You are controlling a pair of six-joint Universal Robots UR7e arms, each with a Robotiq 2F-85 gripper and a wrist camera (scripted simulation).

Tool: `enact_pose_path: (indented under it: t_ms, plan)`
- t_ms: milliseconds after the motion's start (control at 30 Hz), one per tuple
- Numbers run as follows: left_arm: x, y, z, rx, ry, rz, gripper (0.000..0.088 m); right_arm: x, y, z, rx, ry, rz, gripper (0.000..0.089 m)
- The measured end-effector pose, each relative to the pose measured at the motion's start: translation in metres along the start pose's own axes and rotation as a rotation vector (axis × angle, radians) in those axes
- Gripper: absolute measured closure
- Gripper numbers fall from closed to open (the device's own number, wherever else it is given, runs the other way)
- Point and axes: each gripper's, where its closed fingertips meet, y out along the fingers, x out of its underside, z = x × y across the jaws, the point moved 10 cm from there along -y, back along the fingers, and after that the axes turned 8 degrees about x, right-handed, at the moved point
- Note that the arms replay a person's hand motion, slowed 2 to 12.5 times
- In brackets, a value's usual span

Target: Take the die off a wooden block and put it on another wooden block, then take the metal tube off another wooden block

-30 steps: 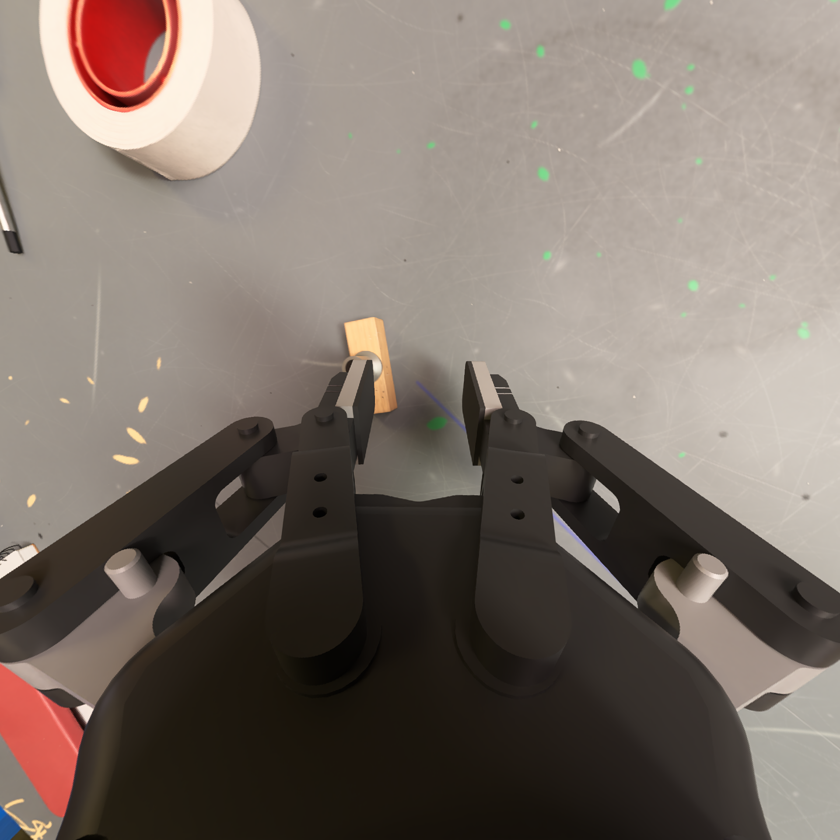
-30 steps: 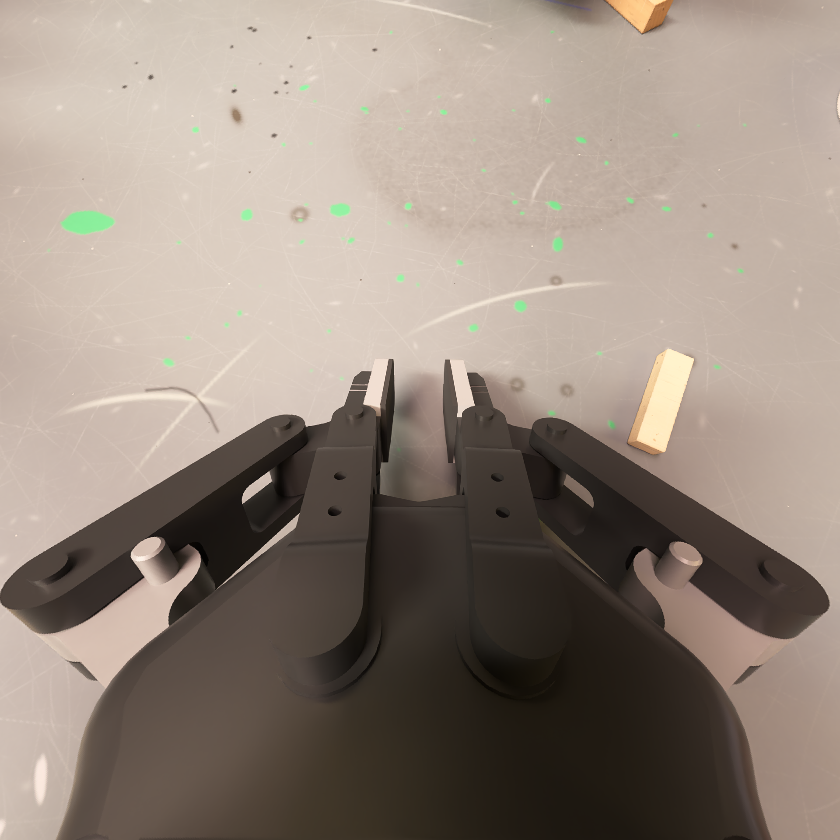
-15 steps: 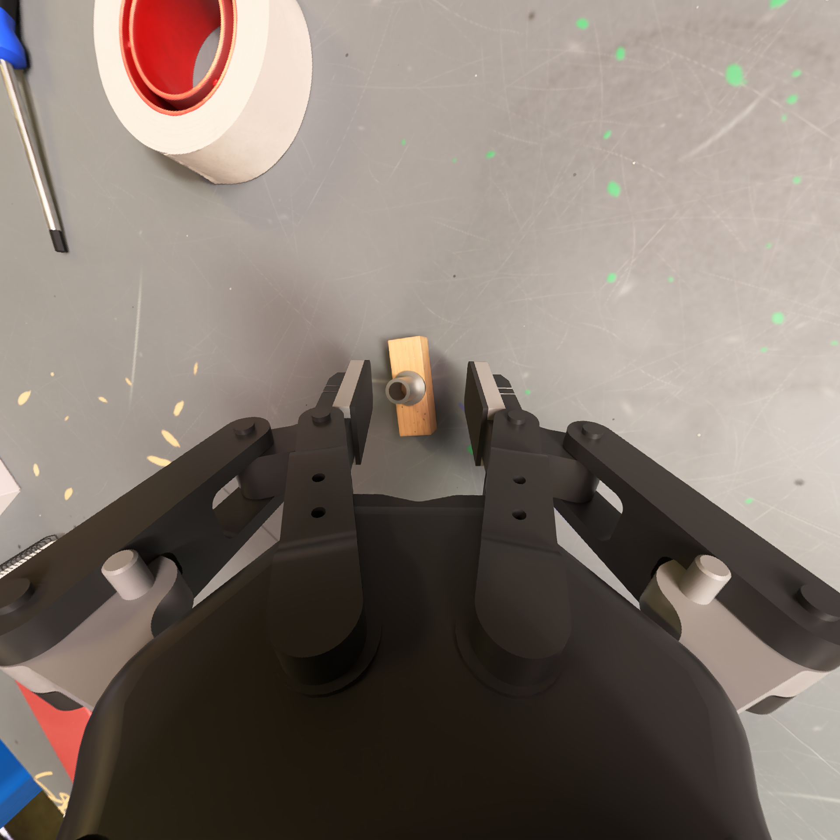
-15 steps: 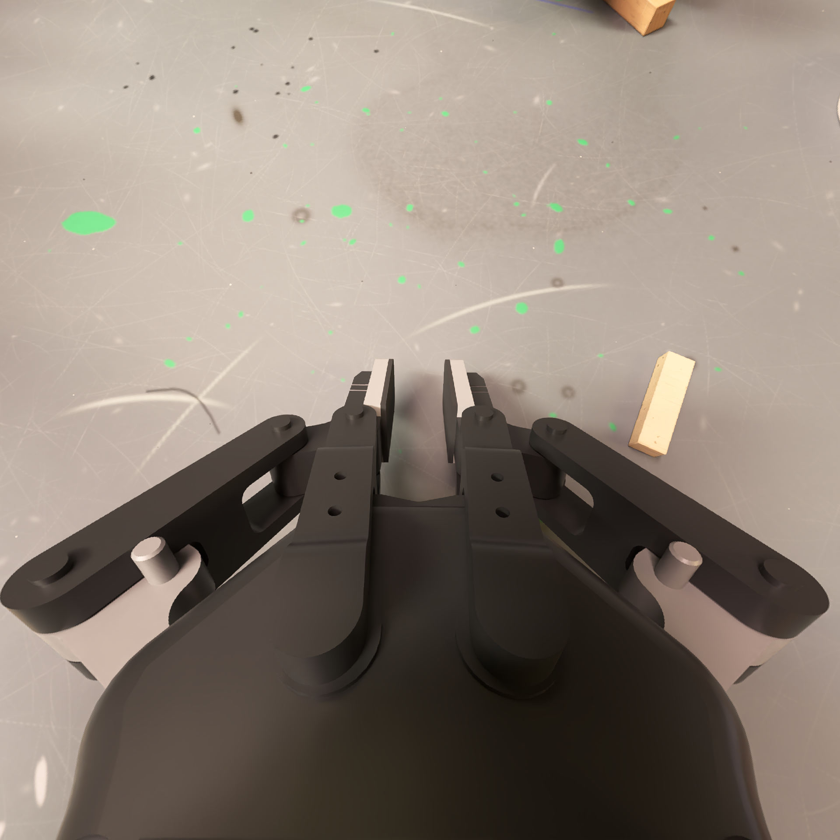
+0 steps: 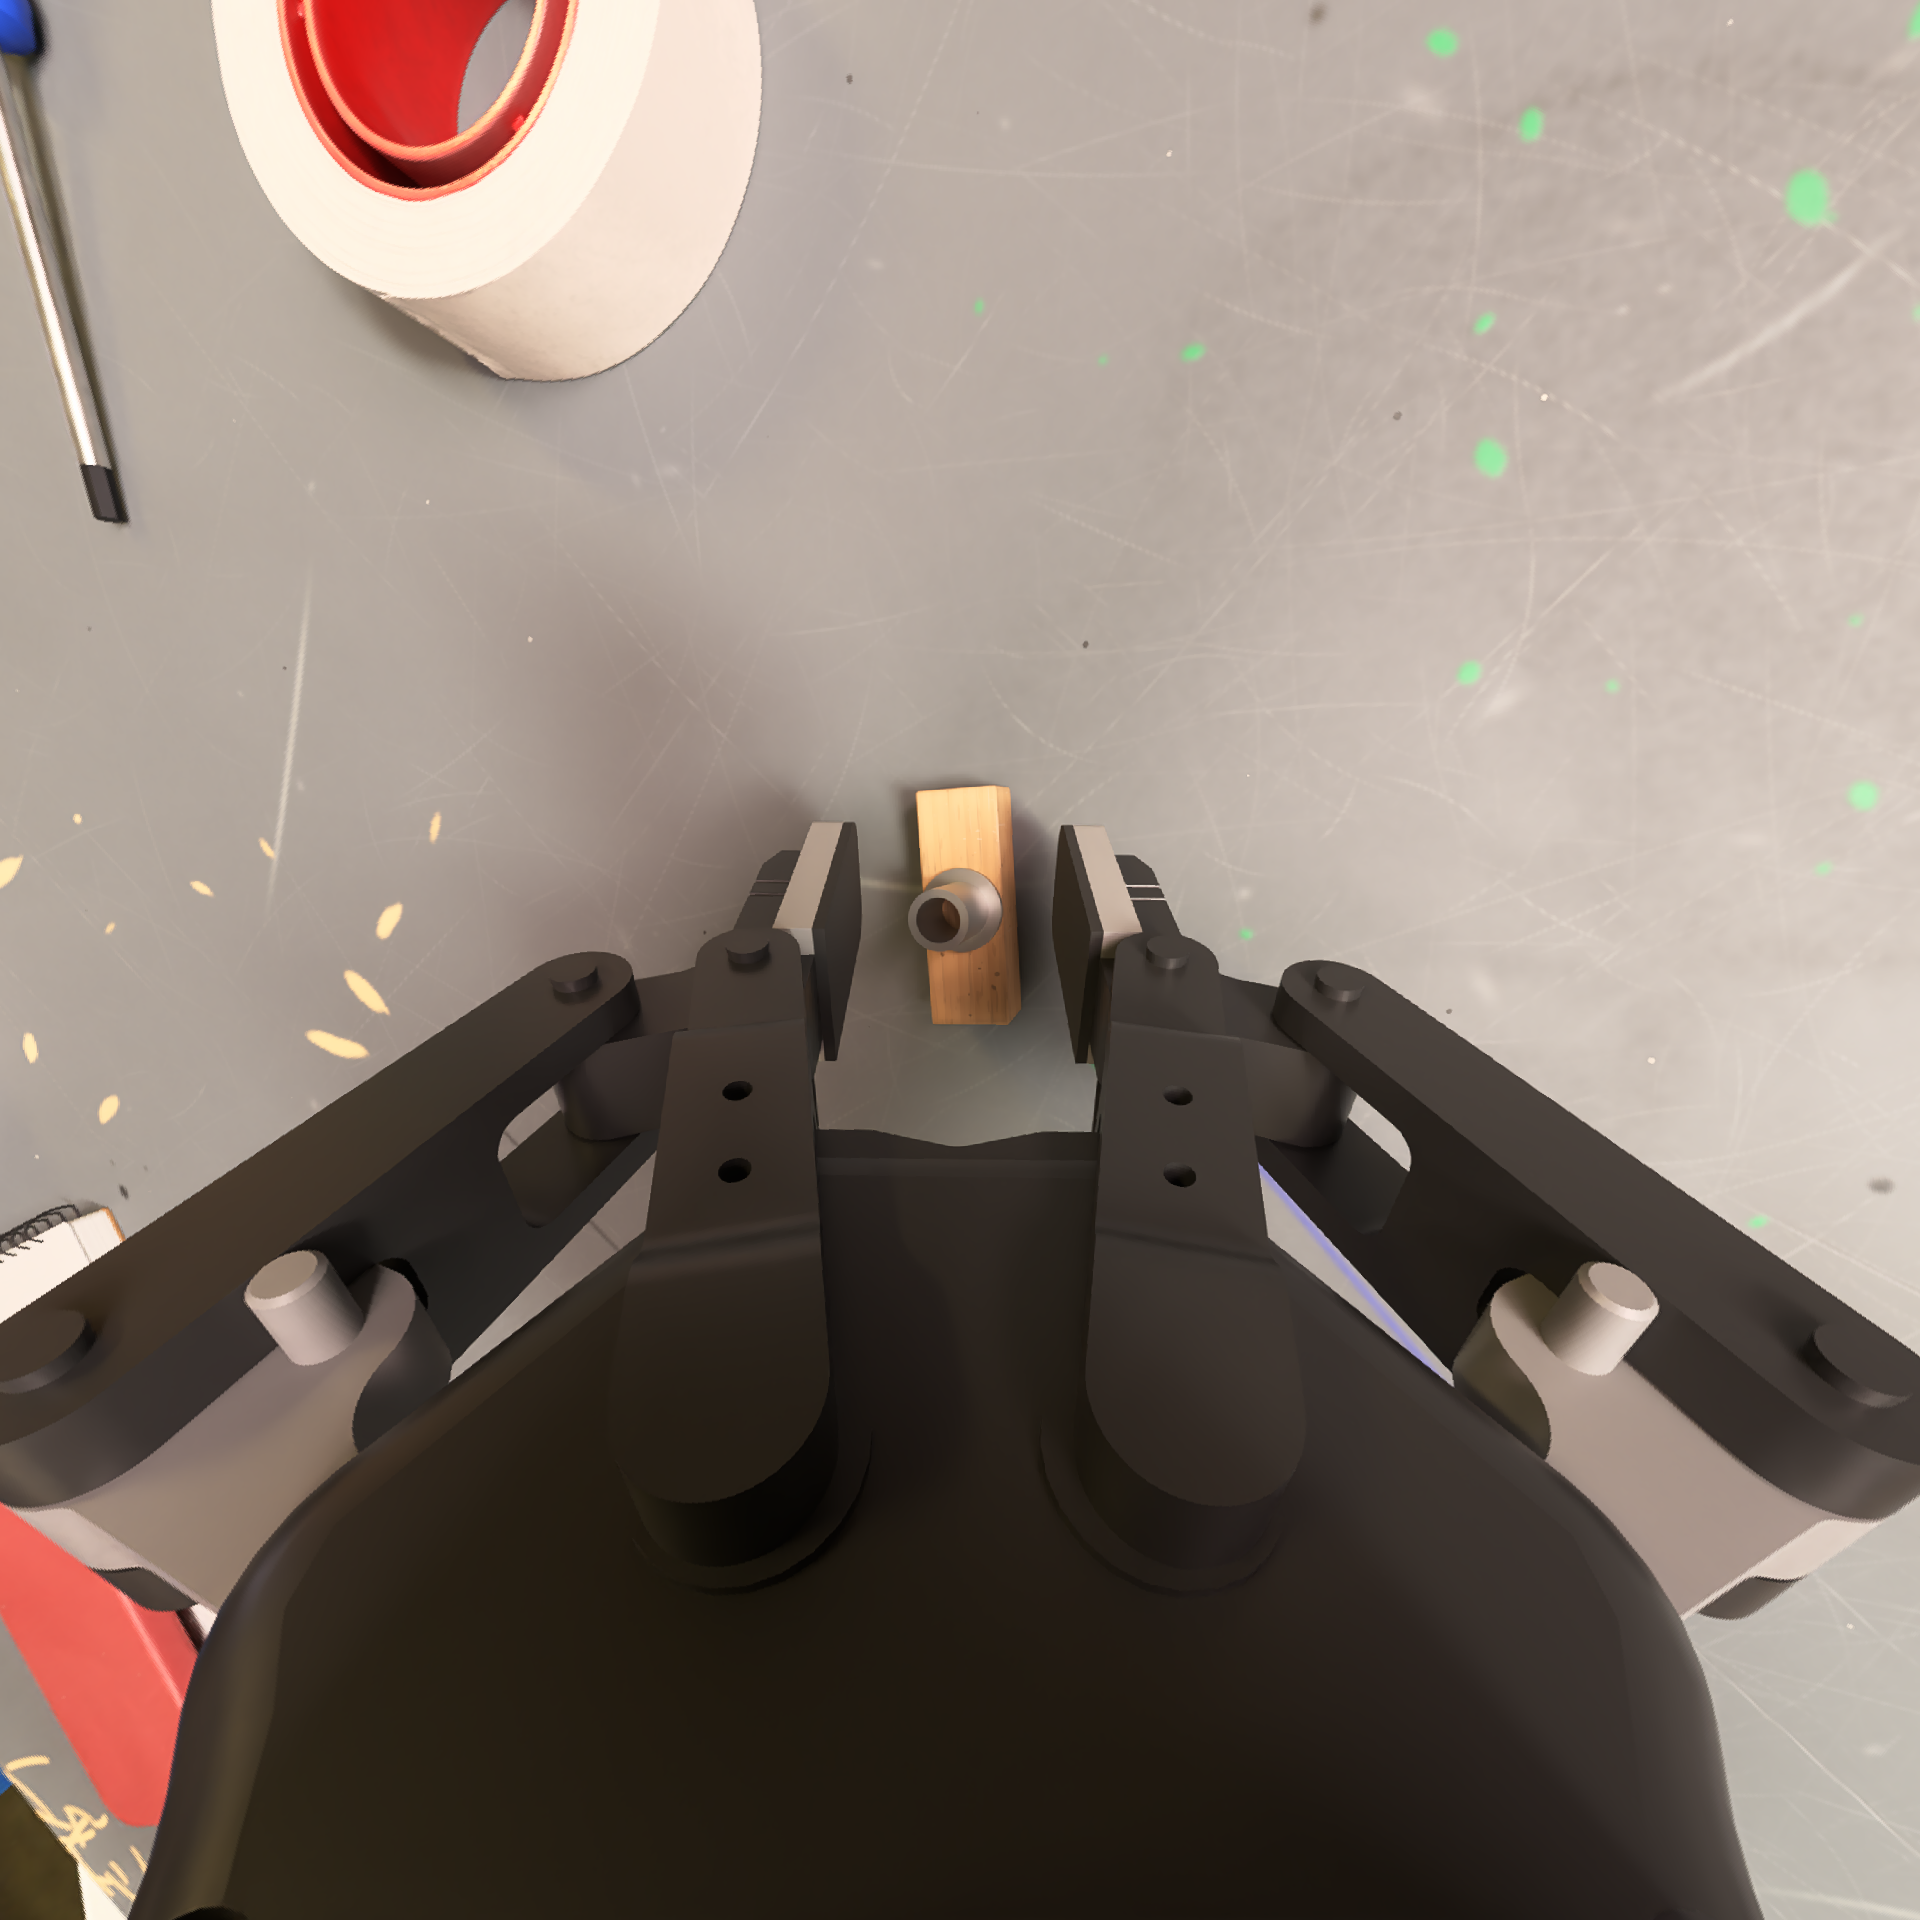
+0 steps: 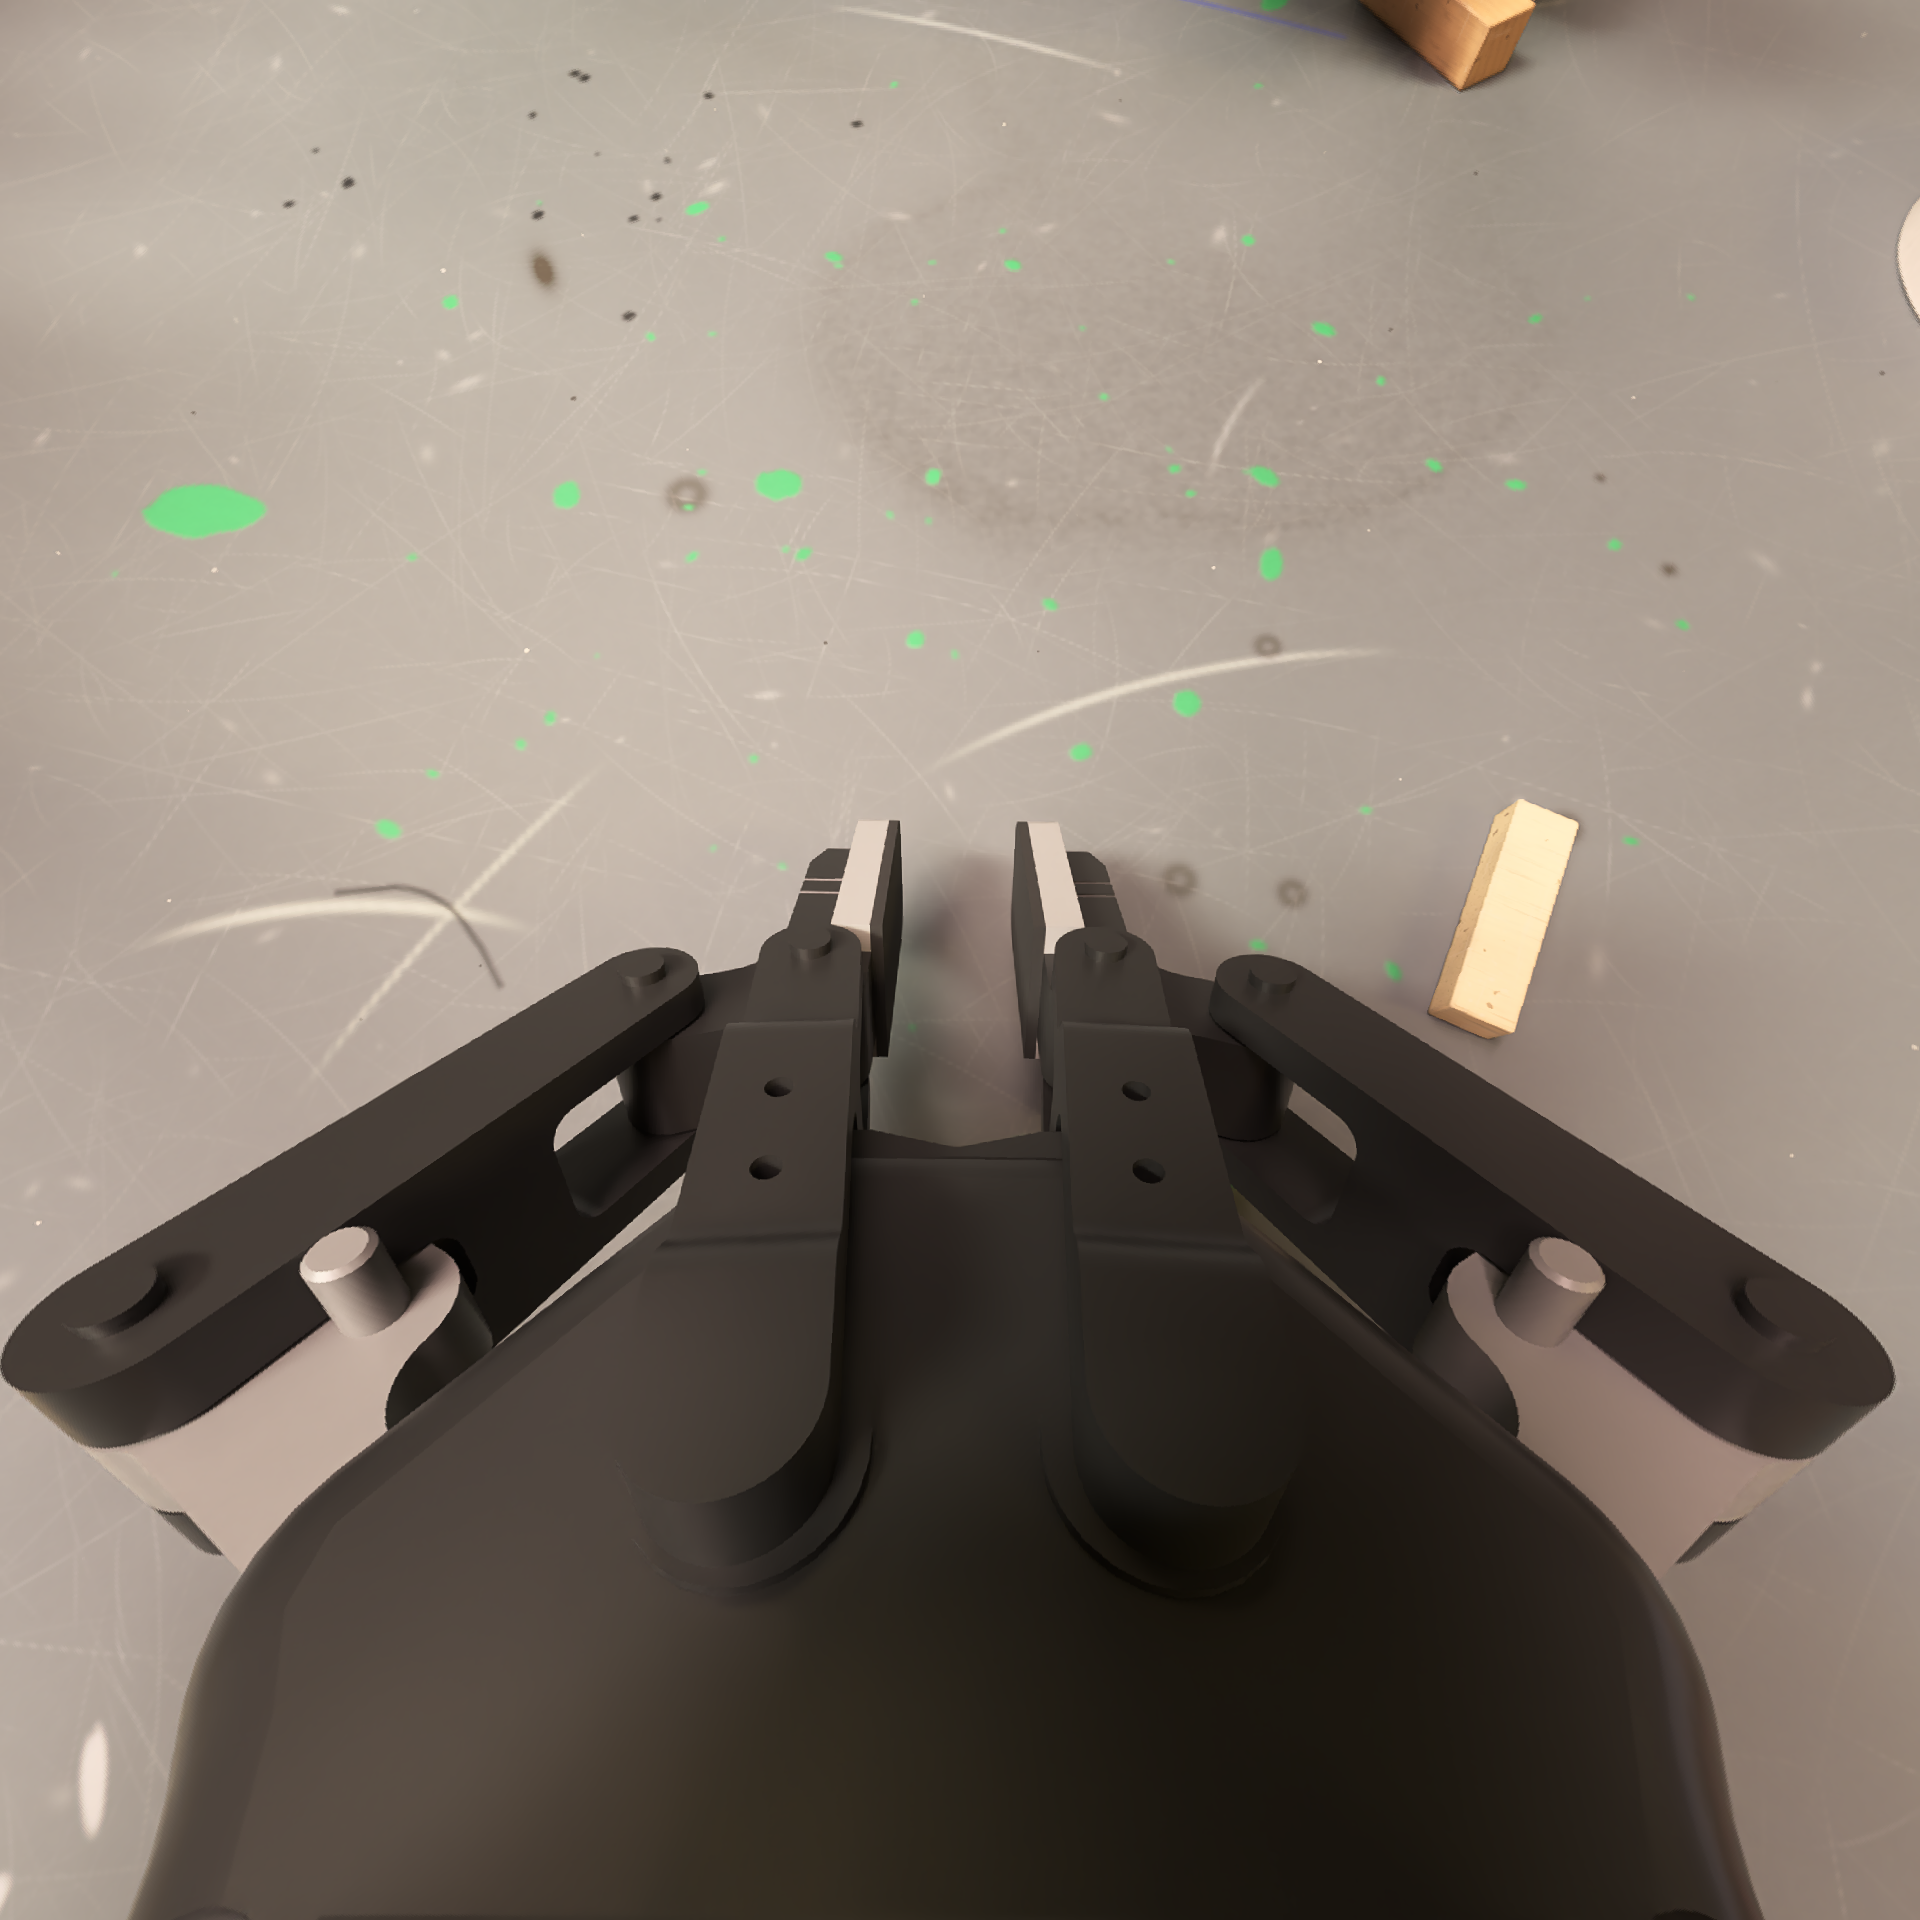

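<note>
In the left wrist view a small grey metal tube [image 5: 951, 920] stands upright on an orange-brown wooden block [image 5: 966, 821] lying on the grey table. My left gripper [image 5: 956, 842] is open above them, one finger on each side of the tube, touching neither. In the right wrist view my right gripper [image 6: 956, 831] is open with a narrow gap and holds nothing above bare table. A pale wooden block [image 6: 1507, 920] lies to its right with nothing on top. The corner of a brown wooden block [image 6: 1455, 36] shows at the top edge. No die is in view.
A roll of white tape with a red core [image 5: 488, 177] lies at the upper left, and a screwdriver [image 5: 57, 301] left of it. A spiral notepad [image 5: 52, 1247] and a red object [image 5: 83, 1662] sit at the left edge. A white object [image 6: 1910, 270] clips the right edge.
My left gripper has shifted sideways, so the block and tube moved from beside the left finger to the middle between both fingers. The right gripper has barely moved.
</note>
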Motion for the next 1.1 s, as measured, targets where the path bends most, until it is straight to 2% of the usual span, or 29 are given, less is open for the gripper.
enact_pose_path:
  t_ms: [500, 867, 1100]
  plan:
    - [0.0013, 0.0006, -0.002, 0.017, -0.054, 0.006, 0.0558, -0.0002, -0.0008, 0.0, -0.001, -0.001, 0.003, 0.0699]
    - [0.0041, -0.0011, -0.0026, 0.011, -0.046, 0.019, 0.0576, -0.0011, -0.0017, -0.0001, 0.002, -0.003, 0.006, 0.07]
    - [0.0039, -0.0027, -0.0017, 0.023, -0.057, 0.037, 0.0523, -0.001, -0.002, 0.0001, 0.002, -0.002, 0.007, 0.07]
